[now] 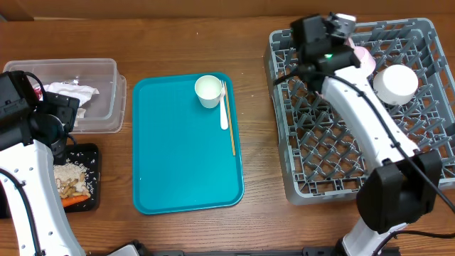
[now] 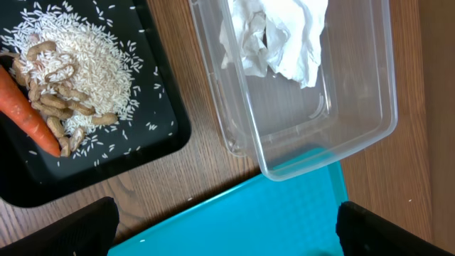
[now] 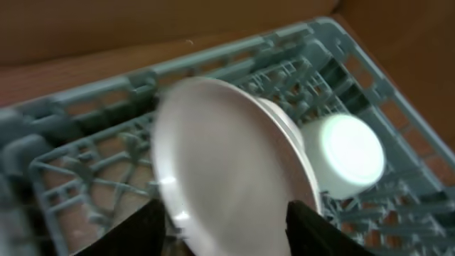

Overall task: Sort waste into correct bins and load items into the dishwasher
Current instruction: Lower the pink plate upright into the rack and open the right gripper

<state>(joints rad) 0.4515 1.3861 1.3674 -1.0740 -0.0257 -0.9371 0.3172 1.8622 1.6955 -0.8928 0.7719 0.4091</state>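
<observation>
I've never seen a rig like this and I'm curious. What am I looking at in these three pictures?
Two white robot arms stand at a table, each ending in a two-finger gripper. One picture looks down from above; the other two come from cameras on the wrists. The left gripper is open and empty over a black tray of food scraps and a clear tub holding napkins. The right gripper has its fingers either side of a pale plate in the grey dish rack, near a white bowl; blur hides whether it grips. A cup and spoon lie on the teal tray.
</observation>
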